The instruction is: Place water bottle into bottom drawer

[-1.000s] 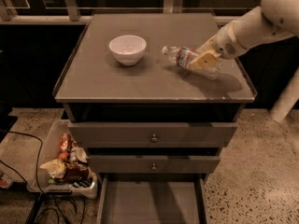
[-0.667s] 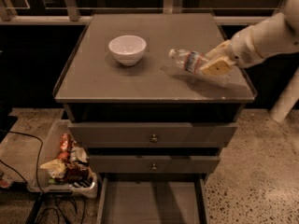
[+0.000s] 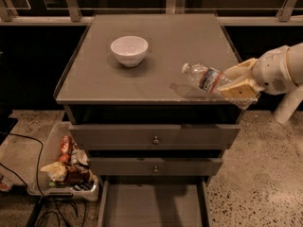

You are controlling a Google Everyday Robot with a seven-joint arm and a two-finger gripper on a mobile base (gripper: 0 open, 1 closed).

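The water bottle [image 3: 207, 79] is clear and ribbed with a red-and-blue label band and a pale cap. It hangs tilted in the air over the cabinet top's front right edge, cap pointing up-left. My gripper [image 3: 238, 83] is shut on the water bottle's lower end, with tan fingers [image 3: 240, 89] on both sides, coming in from the right on a white arm. The bottom drawer [image 3: 152, 206] is pulled open at the bottom of the view, its flat grey floor bare.
A white bowl [image 3: 129, 49] stands on the grey cabinet top [image 3: 161, 41] at the back left. Two shut drawers with round knobs [image 3: 155, 139] sit above the open one. A plastic bin of snack packets [image 3: 66, 167] and cables lie on the floor at left.
My gripper has carried the water bottle up off the cabinet top and moved it toward the front right edge. The bowl has not moved.
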